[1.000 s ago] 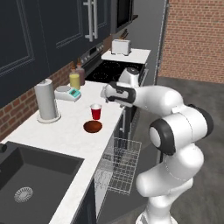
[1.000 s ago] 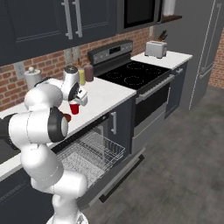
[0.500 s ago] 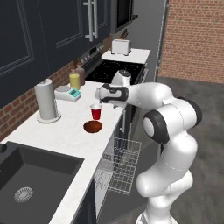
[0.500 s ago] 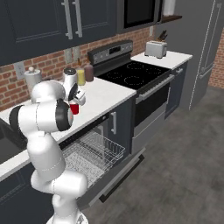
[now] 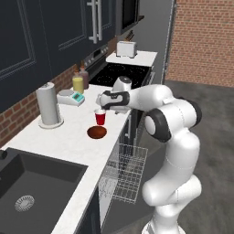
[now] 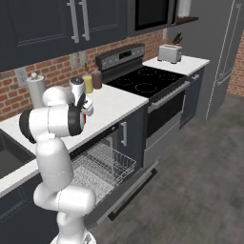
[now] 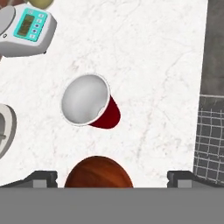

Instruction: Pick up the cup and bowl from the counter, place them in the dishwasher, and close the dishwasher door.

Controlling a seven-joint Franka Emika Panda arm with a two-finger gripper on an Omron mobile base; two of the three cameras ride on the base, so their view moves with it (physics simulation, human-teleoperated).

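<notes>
The red cup [image 5: 100,117] [image 7: 89,103] stands upright on the white counter [image 5: 68,137], white inside facing up. The dark reddish-brown bowl [image 5: 97,132] [image 7: 98,173] sits right beside it, nearer the sink. My gripper [image 5: 101,101] [image 7: 111,179] hovers just above the cup, open, with nothing between its fingertips [image 7: 41,178]. In the right base view my arm hides most of the cup, and the gripper [image 6: 87,106] shows past it. The dishwasher door [image 6: 128,190] lies folded down, and the grey wire rack [image 5: 123,173] [image 6: 102,164] is pulled out.
A paper towel roll [image 5: 49,105], a grey scale [image 5: 71,97] [image 7: 28,28] and a yellow-filled jar [image 5: 78,84] stand behind the cup. The black sink [image 5: 27,192] lies to the left. The stove [image 6: 143,78] and toaster [image 6: 169,52] are further along.
My hand has slid a little toward the sink side and come over the cup. The jaws stay open. Cup and bowl have not moved.
</notes>
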